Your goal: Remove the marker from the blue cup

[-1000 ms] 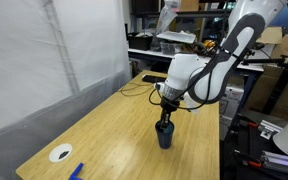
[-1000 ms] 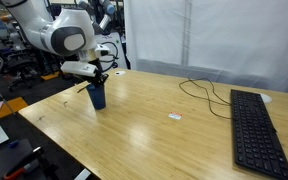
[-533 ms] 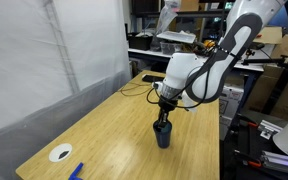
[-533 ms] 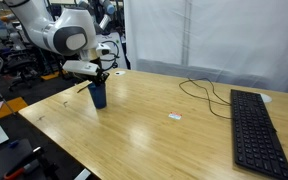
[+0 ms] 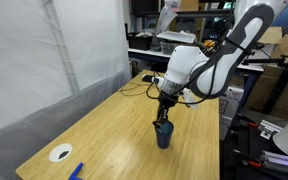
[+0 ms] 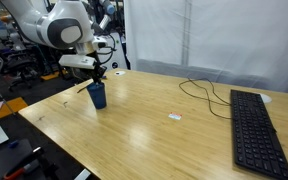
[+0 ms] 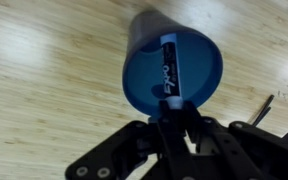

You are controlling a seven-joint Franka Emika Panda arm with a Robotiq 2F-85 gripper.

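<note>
Your end effector has its fingers pinched together on the upper end of the marker. The rest of the marker reaches down inside the blue cup, so it is not yet clear of the rim. The cup stands upright on the bench, directly below the end effector and near one edge. A keyboard lies well apart, at the far end of the bench.

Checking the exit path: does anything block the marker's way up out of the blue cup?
Nothing visible does. The pincer grips the marker at its top end; the blue cup holds nothing else, its mouth open.
</note>
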